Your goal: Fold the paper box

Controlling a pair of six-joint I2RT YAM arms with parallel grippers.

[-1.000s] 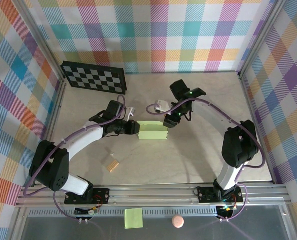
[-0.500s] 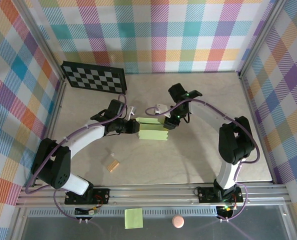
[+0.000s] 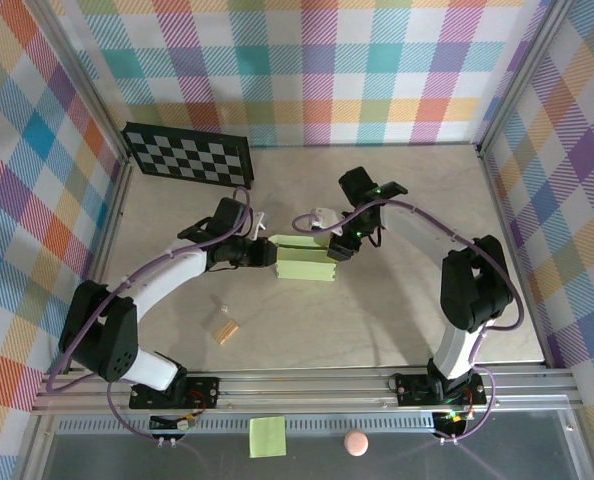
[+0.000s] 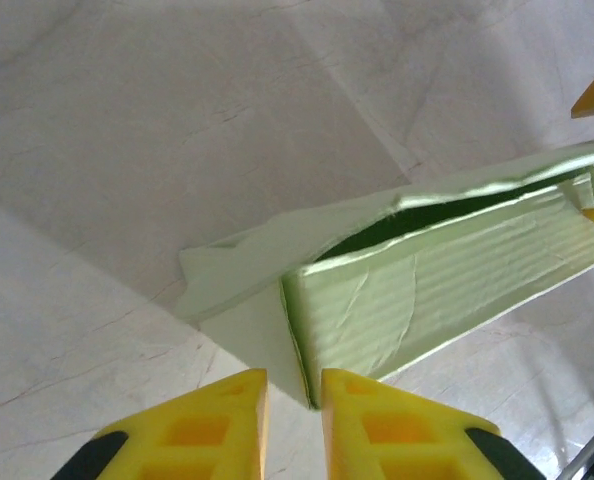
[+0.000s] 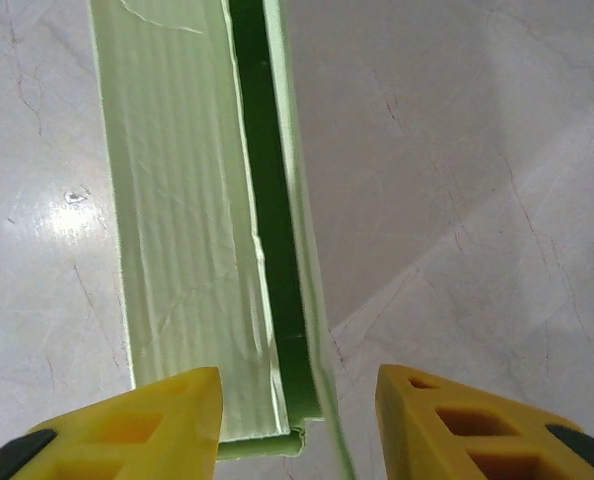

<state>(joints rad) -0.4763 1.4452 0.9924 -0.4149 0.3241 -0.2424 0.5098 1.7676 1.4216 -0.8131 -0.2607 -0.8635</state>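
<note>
The paper box (image 3: pixel 305 262) sits mid-frame; the left claw (image 4: pixel 293 380) gapes slightly at its corner, the right claw (image 5: pixel 297 378) stands half-open astride its end, neither gripping.

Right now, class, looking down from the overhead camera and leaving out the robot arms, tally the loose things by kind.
paper box: 1
checkerboard: 1
tan block: 1
sticky note: 1
pink ball: 1
Total: 5
</note>
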